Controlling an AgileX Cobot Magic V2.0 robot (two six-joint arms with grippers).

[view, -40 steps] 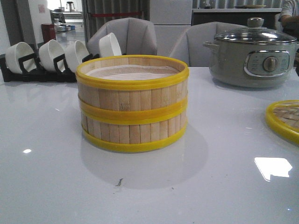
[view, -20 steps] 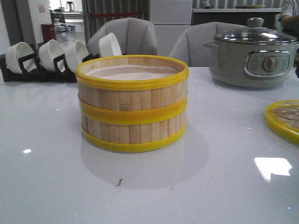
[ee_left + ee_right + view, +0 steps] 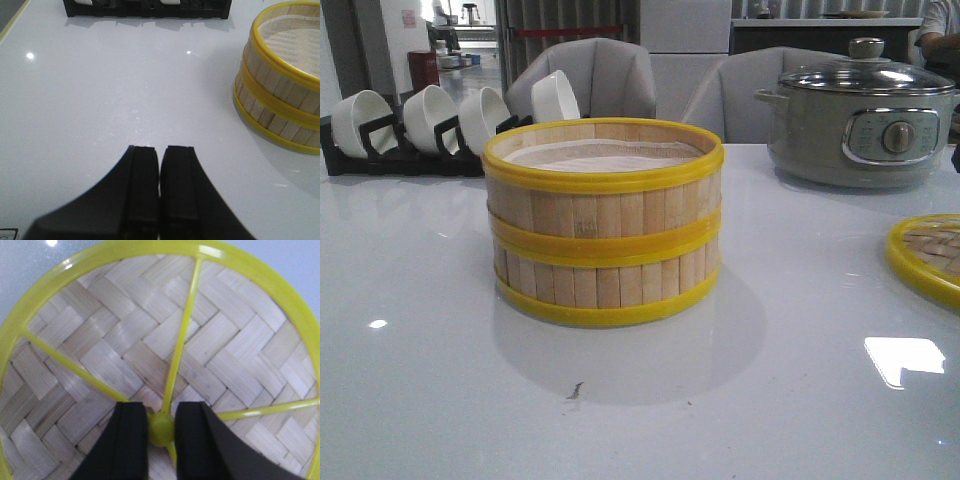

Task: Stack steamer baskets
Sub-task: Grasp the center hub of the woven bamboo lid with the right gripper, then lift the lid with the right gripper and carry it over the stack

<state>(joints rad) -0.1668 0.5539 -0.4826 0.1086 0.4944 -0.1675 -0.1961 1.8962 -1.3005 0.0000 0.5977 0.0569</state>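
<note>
While steamer baskets (image 3: 604, 222) sit stacked, right tool (image 3: 161, 430) straddling lid knob (image 3: 161, 429)

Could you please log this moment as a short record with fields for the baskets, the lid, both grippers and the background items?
baskets: two round bamboo steamer baskets with yellow rims, stacked one on the other, on the glossy white table
lid: flat woven yellow-rimmed lid, on the table to the right of the stack
left gripper: jaws together, empty, above bare table
right gripper: jaws astride the lid's small yellow knob; contact unclear
background: grey-green electric pot; white bowls in a black rack
</note>
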